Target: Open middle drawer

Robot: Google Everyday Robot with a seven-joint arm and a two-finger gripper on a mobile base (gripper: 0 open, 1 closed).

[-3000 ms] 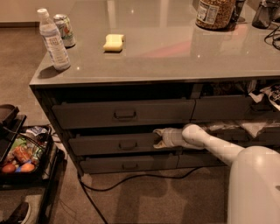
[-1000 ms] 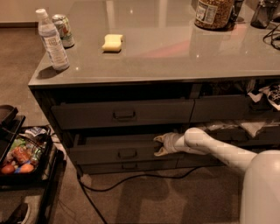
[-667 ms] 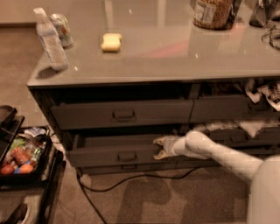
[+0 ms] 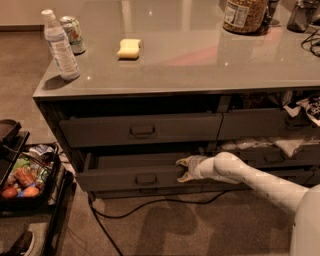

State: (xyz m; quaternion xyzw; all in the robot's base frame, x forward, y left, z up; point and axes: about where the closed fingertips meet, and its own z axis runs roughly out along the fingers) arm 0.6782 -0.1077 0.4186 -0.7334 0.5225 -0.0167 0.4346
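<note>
The middle drawer (image 4: 125,176) is a wide dark grey drawer with a small loop handle (image 4: 146,178). It stands partly pulled out, and a strip of its inside shows behind the front. My gripper (image 4: 183,170) sits on the top edge of the drawer front, to the right of the handle. One pale finger reaches inside the drawer and the other lies on the front face, so the gripper is shut on the panel. My white arm (image 4: 250,182) reaches in from the lower right. Above is the top drawer (image 4: 140,131), slightly ajar.
On the grey countertop (image 4: 200,55) stand a water bottle (image 4: 60,46), a can (image 4: 73,34), a yellow sponge (image 4: 129,48) and a jar (image 4: 245,15). A cart with food (image 4: 22,177) stands at the left. A black cable (image 4: 150,206) runs over the floor. The right-hand drawers (image 4: 280,145) hold bags.
The middle drawer has slid out towards the camera with my gripper on its front. The arm has drawn back with the drawer.
</note>
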